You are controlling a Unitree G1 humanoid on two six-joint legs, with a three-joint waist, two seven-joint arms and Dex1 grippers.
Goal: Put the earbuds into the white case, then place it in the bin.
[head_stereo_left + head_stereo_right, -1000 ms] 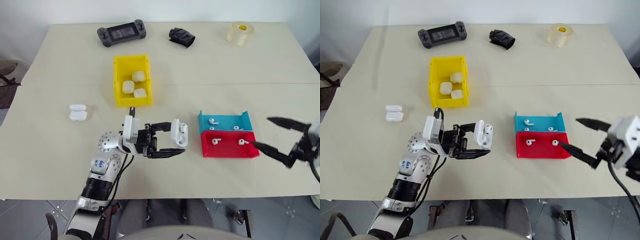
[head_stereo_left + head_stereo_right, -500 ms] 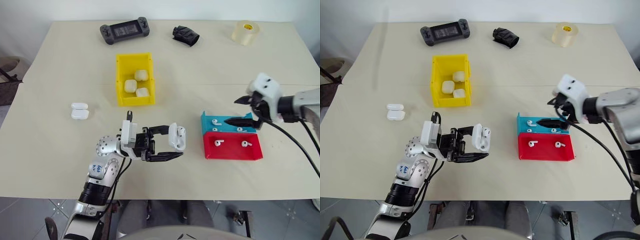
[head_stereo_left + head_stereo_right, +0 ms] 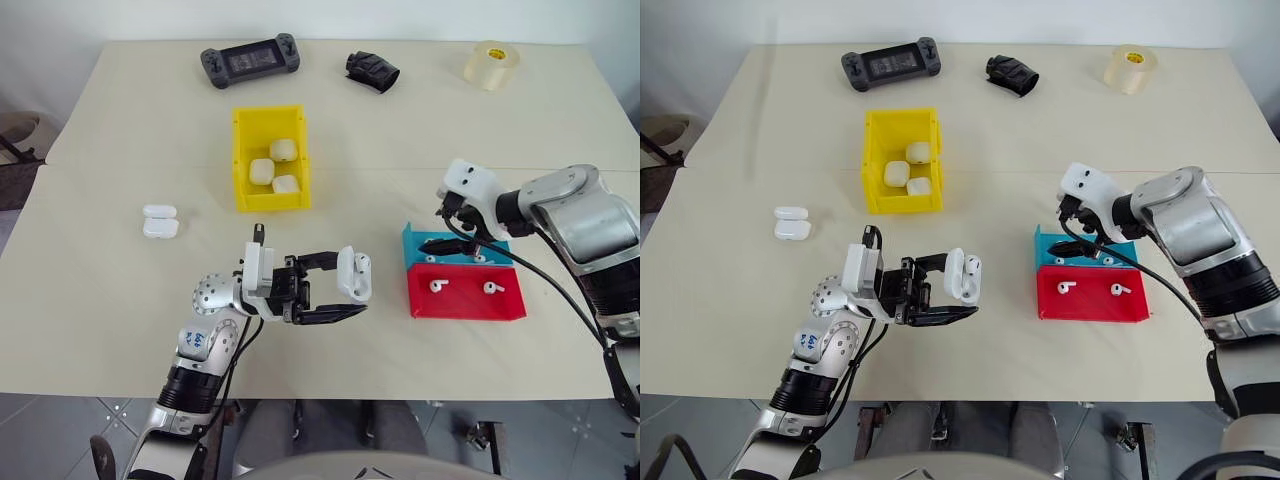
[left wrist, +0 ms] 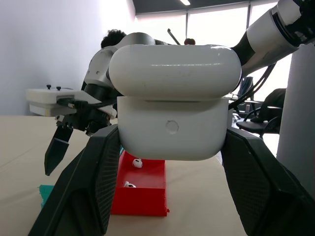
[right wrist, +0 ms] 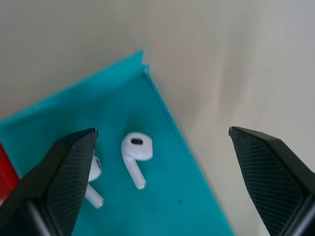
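Note:
My left gripper (image 3: 351,283) is shut on a white case (image 3: 354,274), held above the table's front middle; its lid looks open in the left wrist view (image 4: 173,118). My right gripper (image 3: 437,230) hangs open and tilted down over the left end of the blue tray (image 3: 495,248). Between its fingers in the right wrist view lies a white earbud (image 5: 135,150) on the blue floor, with another (image 5: 93,184) beside the left finger. Two more earbuds (image 3: 436,286) (image 3: 488,287) lie in the red tray (image 3: 465,306). The yellow bin (image 3: 240,160) stands behind, holding three white cases.
Another white case (image 3: 159,221) lies on the table to the left. At the far edge sit a grey game controller (image 3: 249,62), a black crumpled object (image 3: 371,71) and a tape roll (image 3: 491,64).
My right arm has swung in from the table's right edge to above the blue tray, its gripper tipping downward and staying open. The left gripper holds the case in the same place.

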